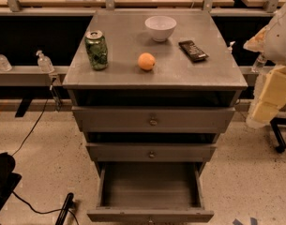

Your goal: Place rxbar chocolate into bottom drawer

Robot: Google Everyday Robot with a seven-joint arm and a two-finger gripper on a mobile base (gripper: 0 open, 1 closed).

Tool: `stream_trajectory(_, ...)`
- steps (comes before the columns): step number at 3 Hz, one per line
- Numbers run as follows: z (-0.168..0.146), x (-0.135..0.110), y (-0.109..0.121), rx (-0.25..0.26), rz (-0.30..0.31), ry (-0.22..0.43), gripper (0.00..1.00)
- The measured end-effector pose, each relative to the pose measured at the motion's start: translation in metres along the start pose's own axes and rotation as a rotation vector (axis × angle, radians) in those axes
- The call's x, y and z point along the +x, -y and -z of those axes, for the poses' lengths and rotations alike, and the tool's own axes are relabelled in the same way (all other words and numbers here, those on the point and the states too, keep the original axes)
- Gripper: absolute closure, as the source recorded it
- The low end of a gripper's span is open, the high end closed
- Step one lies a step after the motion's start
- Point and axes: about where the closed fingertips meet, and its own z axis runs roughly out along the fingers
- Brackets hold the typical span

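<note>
I judge the small flat black wrapped rxbar chocolate (193, 50), lying far right on the grey metal table (121, 55), light and slick, best pinched across its narrow width; my cream gripper (267, 102) hangs beyond the table's right edge, spread wide.

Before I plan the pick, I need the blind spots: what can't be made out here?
The tool is partly outside the camera view, cut by the right edge.
The bottom drawer has its knob partly cut by the lower edge.
The rxbar chocolate has print too small to read.
</note>
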Motion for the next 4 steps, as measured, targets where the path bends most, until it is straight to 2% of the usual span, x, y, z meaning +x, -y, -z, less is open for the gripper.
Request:
stream_trajectory(1, 0.001, 0.000, 0.003, 0.009, 0.004, 0.003, 0.00)
stream_trajectory(2, -0.007, 0.003, 0.048, 0.055, 0.017, 0.025, 0.00)
stream_trajectory(3, -0.033, 0.004, 0.121, 0.103, 0.021, 0.078, 0.00)
stream_trajectory(4, -0.071, -0.003, 0.190, 0.139, -0.042, 0.185, 0.00)
